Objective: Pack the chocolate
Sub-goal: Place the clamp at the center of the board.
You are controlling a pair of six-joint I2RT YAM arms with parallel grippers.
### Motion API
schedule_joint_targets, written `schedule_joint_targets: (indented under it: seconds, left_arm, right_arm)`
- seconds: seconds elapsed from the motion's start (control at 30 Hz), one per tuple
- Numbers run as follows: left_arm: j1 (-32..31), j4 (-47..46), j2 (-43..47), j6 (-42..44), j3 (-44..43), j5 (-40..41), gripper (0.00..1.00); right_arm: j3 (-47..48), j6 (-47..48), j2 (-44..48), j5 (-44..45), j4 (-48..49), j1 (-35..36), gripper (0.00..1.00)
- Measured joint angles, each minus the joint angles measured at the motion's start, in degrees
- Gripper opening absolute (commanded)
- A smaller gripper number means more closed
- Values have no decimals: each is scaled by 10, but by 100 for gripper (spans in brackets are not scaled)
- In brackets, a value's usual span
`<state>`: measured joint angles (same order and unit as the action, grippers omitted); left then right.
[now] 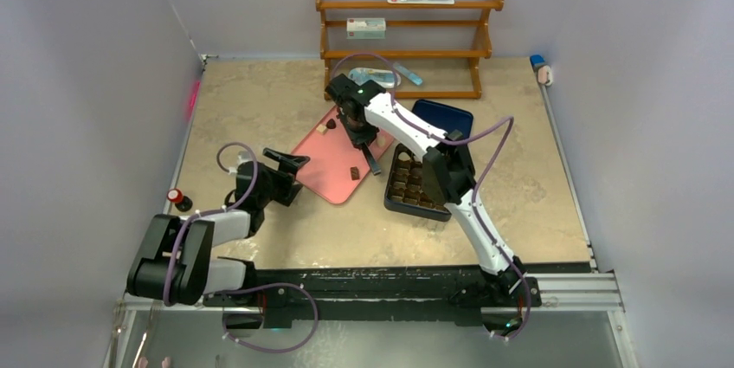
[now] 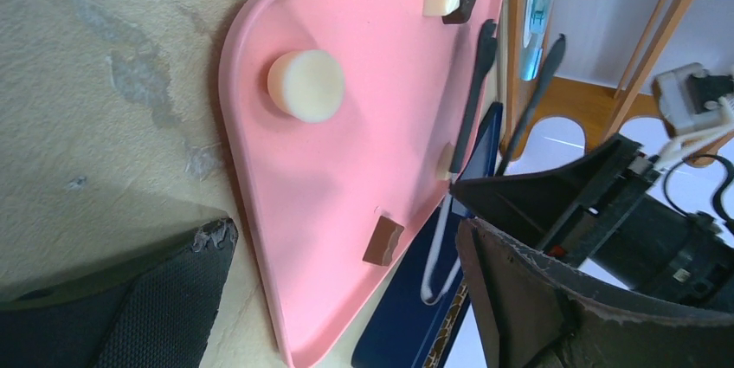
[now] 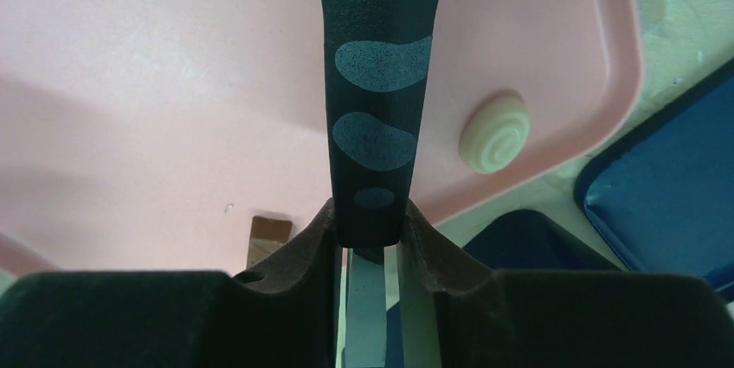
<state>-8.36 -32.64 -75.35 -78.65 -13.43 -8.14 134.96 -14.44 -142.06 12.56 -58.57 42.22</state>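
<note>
Tips of tongs (image 3: 374, 125) are cut off by frame. Right gripper (image 3: 370, 222) is clamped on them, cream chocolate (image 3: 494, 132) seen just beside; left gripper (image 1: 288, 160) is spread wide.

Top camera looks straight down on the whole table (image 1: 260, 108); both wrist views hug the shared pink tray (image 2: 346, 177), the right seemingly closest.
</note>
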Motion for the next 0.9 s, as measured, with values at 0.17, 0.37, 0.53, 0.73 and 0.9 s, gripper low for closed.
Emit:
schedule_joint_targets:
  seconds: [0.17, 0.37, 0.53, 0.73, 0.9]
  left_arm:
    - [0, 34, 32, 2, 6, 8, 100]
    - [0, 71, 61, 3, 8, 15, 100]
    - [0, 87, 73, 7, 9, 18, 100]
    - [0, 94, 78, 17, 9, 19, 100]
    - [0, 94, 78, 23, 9, 19, 100]
  right_arm:
    - [-27, -1, 43, 8, 13, 4, 0]
    - [-101, -9, 130, 30, 31, 6, 0]
    - [-189, -27, 222, 54, 46, 3, 0]
    - [-346, -53, 363, 82, 73, -37, 0]
    - [-452, -80, 455, 116, 97, -122, 0]
